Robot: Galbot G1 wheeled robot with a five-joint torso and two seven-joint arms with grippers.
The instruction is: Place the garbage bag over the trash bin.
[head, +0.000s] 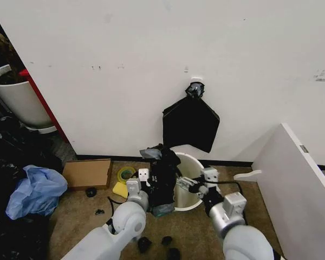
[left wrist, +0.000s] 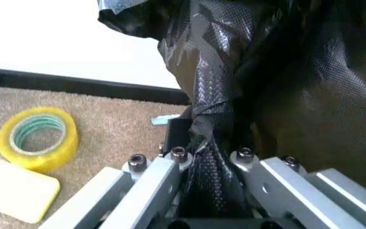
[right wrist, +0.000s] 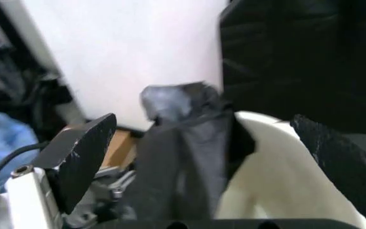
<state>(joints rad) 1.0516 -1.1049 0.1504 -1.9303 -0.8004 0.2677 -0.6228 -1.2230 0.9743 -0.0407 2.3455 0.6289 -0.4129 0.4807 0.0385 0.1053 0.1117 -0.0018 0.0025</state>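
Left end effector (left wrist: 208, 191) is clamped on the garbage bag (head: 163, 179): in the left wrist view my two metal fingers (left wrist: 151, 183) pinch a twisted rope of black film between them. Right end effector (right wrist: 208, 157) stands with its black pads (right wrist: 84, 155) wide apart, nothing gripped; the bag's bunched top rises in the gap between them without visible contact.

Location: in the head view the bag hangs as a crumpled column at the 9 o'clock side of the trash bin (head: 192, 187), draped against its rim, not yet spread over the mouth. The bin stands on the floor by the wall.

Handling judgement: the bag looks very light, thin, limp and glossy, so likely slippery and easily torn if pulled against the rim. It holds no shape of its own. A free edge of the opening, rather than the bunched middle, appears the better hold for the right end effector.

The bin appears rigid and light; it may shift if dragged.
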